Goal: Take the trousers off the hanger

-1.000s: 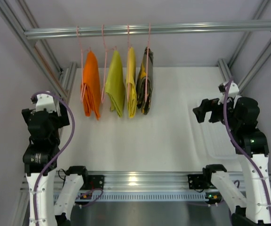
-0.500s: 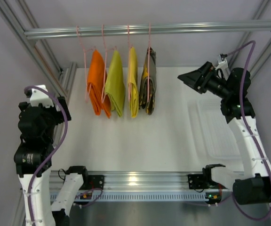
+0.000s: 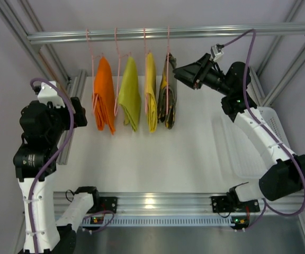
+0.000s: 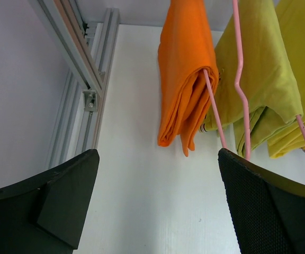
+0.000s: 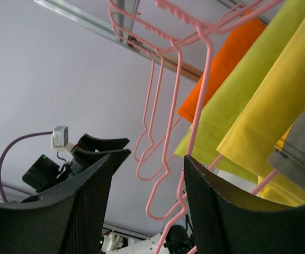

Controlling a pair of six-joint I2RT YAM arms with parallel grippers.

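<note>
- Trousers (image 3: 168, 103): camo bundle, draped on the hanger (image 3: 168, 45), rightmost of four on the top rail (image 3: 221, 30), hanging over the far end of the table (image 3: 184, 153).
- My right gripper (image 3: 177, 71): up at hanger height, tips just beside the upper part of the trousers, on their right side. Touching or not, cannot tell from the top view.
- Its fingers (image 5: 83, 211): about half open, clamped on nothing. The wrist view shows pink hanger wire running down through the gap, close to one finger. Contact there: cannot tell.
- My left gripper (image 4: 158, 211): fingers wide apart, nothing held. It sits left of the orange garment (image 4: 187, 79), apart from it.
- Order along the rail, left to right: orange, lime garment (image 3: 128, 92), yellow garment (image 3: 150, 98), trousers. Each hangs on its own pink wire hanger.
- Clear plastic bin (image 3: 253, 148): on the table at the right, below my right arm.
</note>
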